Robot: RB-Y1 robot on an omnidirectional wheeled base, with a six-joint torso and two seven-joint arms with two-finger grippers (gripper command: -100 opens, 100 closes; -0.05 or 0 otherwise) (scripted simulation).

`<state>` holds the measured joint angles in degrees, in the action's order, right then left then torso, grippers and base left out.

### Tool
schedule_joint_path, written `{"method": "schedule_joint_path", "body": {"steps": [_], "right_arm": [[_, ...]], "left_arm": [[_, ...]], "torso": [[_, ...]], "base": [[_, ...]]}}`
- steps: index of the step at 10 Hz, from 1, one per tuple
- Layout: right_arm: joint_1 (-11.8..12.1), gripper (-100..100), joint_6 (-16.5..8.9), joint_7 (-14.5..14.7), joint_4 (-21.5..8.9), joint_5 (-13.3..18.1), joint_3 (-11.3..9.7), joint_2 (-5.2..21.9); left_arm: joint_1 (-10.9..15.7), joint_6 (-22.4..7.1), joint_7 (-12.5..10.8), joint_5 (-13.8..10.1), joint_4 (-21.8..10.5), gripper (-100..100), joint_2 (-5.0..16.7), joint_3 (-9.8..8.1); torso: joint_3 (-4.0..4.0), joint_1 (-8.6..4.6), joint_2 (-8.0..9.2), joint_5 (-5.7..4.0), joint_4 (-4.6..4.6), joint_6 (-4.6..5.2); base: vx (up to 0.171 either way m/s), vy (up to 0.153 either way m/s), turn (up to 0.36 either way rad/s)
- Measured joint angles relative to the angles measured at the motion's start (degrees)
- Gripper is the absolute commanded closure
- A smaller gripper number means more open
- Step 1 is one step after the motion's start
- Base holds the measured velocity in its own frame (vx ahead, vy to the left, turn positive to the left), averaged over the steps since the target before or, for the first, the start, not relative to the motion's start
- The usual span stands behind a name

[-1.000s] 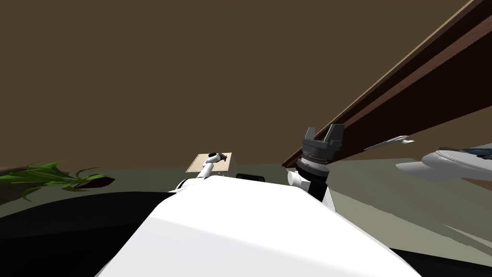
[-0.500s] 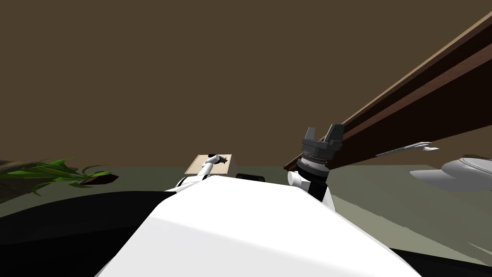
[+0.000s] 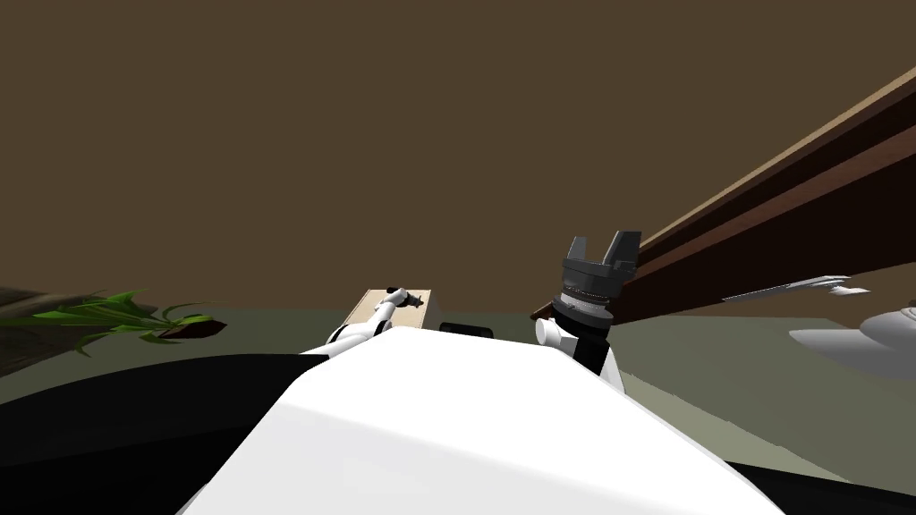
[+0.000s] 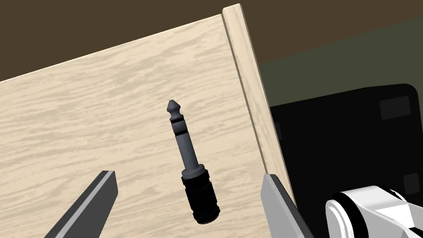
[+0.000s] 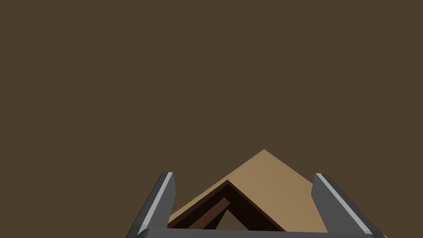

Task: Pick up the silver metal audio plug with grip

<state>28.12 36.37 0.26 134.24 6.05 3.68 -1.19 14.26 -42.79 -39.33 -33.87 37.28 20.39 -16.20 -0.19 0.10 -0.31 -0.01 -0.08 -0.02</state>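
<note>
**Left end effector poised over the plug, grasp not yet made**

The left end effector (image 4: 186, 174) was wide open, its two fingers standing one to each side of the plug (image 4: 191, 164) and touching nothing. The plug lay between them, roughly midway, its black ribbed grip nearest the end effector and its dark grey shaft and pointed tip aimed away. It sat slightly slanted against the line of the fingers. In colour it looked dark grey and black rather than bright silver.

I judged the step in hand to be the final approach before the grasp. The next move called for lowering until the fingers bracketed the ribbed grip, perhaps with a small turn of the wrist to square up to the slant, and then closing. The grip looked the better place to hold, since the smooth round shaft might roll or slip out.

The plug rested flat on a pale wood tabletop (image 4: 103, 115), not far from its raised edge strip (image 4: 243, 62), so a nudge that way could have sent it against the strip. It lay bare on the wood, in no tray, box or bowl.

In the head view the left end effector (image 3: 404, 295) hung over that small tabletop (image 3: 371, 307). The right end effector (image 3: 604, 246) was raised beside the chest, fingers apart and holding nothing. A green plant (image 3: 116, 317) lay well off to the left
</note>
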Motion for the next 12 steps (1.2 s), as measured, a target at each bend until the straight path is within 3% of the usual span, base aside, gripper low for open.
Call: {"method": "schedule_joint_path", "body": {"steps": [1, 3, 4, 5, 8, 9, 12], "right_arm": [[0.0, 0, 0.0, 0.0, 0.0, 0.0, 0.0, 0.0], [0.0, 0, 0.0, 0.0, 0.0, 0.0, 0.0, 0.0], [-0.01, 0, 0.0, 0.0, 0.0, 0.0, 0.0, 0.0], [-0.01, 0, 0.0, 0.0, 0.0, 0.0, 0.0, 0.0], [-0.01, 0, 0.0, 0.0, 0.0, 0.0, 0.0, 0.0], [-0.01, 0, 0.0, 0.0, 0.0, 0.0, 0.0, 0.0], [-0.02, 0, 0.0, 0.0, 0.0, 0.0, -0.01, 0.0]], "left_arm": [[0.99, -1.01, -0.41, -0.69, -2.4, -100, 0.47, -0.24], [1.08, -3.42, -2.13, -0.85, -2.99, -100, 0.85, -0.35], [1.11, -3.7, -2.32, -0.86, -3.04, 0, 0.89, -0.37], [1.11, -3.67, -2.3, -0.86, -3.03, -100, 0.88, -0.36], [0.46, -0.66, -1.08, -0.45, -4.72, -100, -1.04, -0.54], [0.44, -0.45, -1.03, -0.42, -4.78, 100, -1.11, -0.54], [0.52, -0.49, -1.08, -0.46, -4.72, 100, -1.08, -0.57]], "torso": [[-0.02, -0.03, -0.03, -0.01, -0.01, 0.01], [0.04, 0.04, 0.08, 0.0, 0.01, 0.01], [0.1, 0.03, 0.19, 0.01, 0.04, 0.02], [0.15, 0.02, 0.27, 0.0, 0.05, 0.01], [0.11, 0.01, 0.2, 0.01, 0.04, 0.01], [0.14, 0.01, 0.26, 0.0, 0.05, 0.02], [0.09, 0.14, 0.23, 0.11, -0.02, 0.05]], "base": [[0.074, -0.005, 0.047], [0.039, 0.006, 0.024], [0.0, 0.0, 0.0], [0.039, 0.023, 0.027], [0.034, 0.007, 0.032], [0.0, 0.0, 0.0], [0.0, 0.0, 0.0]]}}
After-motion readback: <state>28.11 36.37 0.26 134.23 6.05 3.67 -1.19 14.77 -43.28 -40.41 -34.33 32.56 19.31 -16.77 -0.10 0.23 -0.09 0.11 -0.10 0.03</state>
